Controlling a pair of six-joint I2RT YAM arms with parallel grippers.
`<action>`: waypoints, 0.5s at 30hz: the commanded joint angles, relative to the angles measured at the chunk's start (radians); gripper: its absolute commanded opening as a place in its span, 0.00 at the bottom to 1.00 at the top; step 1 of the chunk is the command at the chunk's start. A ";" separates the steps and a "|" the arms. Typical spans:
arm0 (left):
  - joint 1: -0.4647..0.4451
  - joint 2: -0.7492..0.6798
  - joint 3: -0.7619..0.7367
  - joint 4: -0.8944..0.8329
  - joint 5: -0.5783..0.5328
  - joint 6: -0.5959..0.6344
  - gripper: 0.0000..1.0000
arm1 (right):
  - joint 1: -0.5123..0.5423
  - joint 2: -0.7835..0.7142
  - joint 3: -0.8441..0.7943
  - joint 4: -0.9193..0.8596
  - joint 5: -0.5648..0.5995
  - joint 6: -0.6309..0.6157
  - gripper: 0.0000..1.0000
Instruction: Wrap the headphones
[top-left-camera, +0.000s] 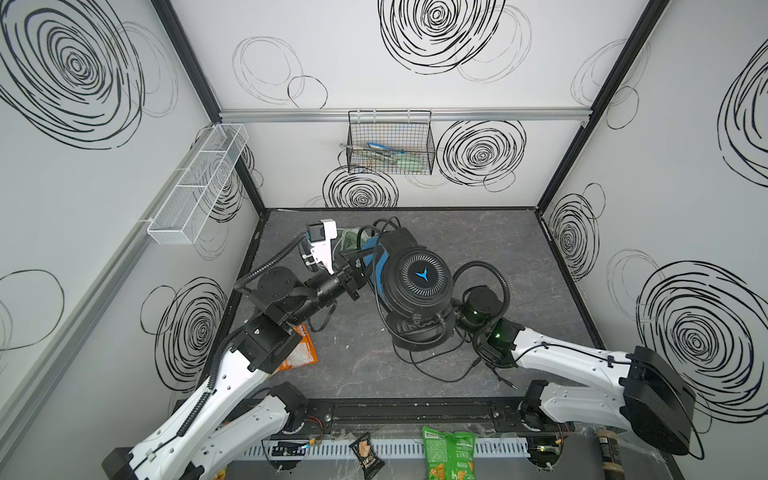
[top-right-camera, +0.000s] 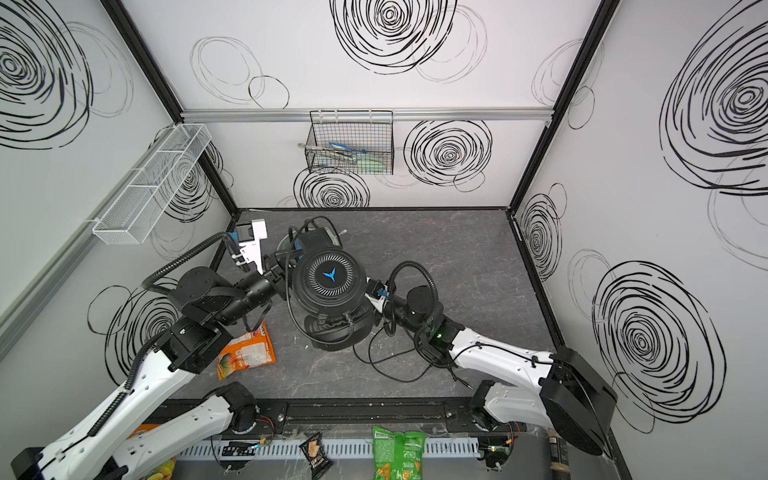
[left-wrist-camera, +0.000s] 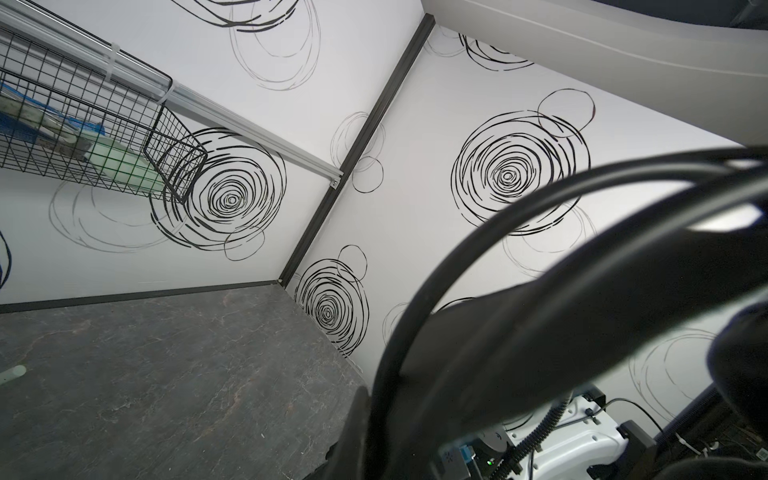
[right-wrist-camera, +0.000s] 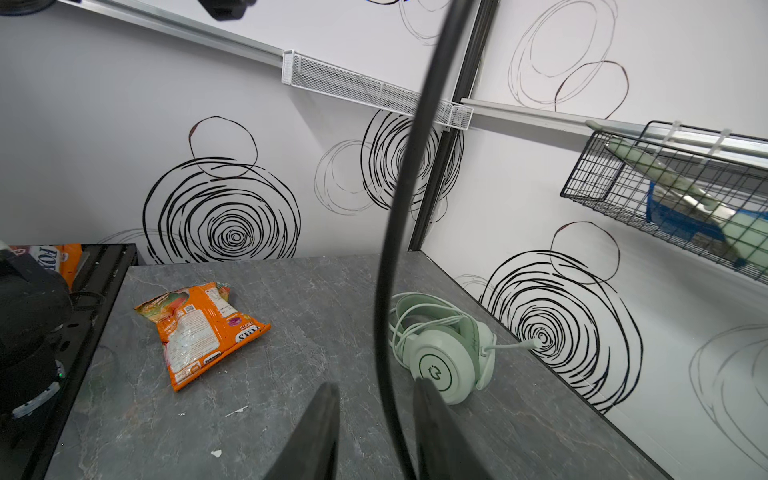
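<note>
left jaws clenched on blue-lined band of black headset (top-left-camera: 415, 286), hoisted off surface (top-left-camera: 498, 257) mid-scene. worry imo: heavy cups swing, band slips out. further right, black cable (right-wrist-camera: 390, 249) passes between right jaws, standing apart, not pinching; off-centre close misses it, slack on surface snags. looks: mint headset (right-wrist-camera: 449, 357) back-left corner, cord looped round band; black one glossy, blue logo, cable loose.

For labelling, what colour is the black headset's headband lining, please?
Blue lining, best seen in a top view.
</note>
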 joint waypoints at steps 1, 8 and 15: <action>-0.008 -0.015 0.038 0.116 -0.023 -0.049 0.00 | -0.003 0.028 0.006 0.075 -0.013 0.017 0.34; -0.010 -0.024 0.058 0.060 -0.106 -0.034 0.00 | -0.001 0.076 0.028 0.046 -0.034 -0.002 0.05; -0.011 -0.028 0.091 -0.040 -0.392 -0.009 0.00 | 0.076 0.056 0.024 -0.062 0.064 -0.073 0.00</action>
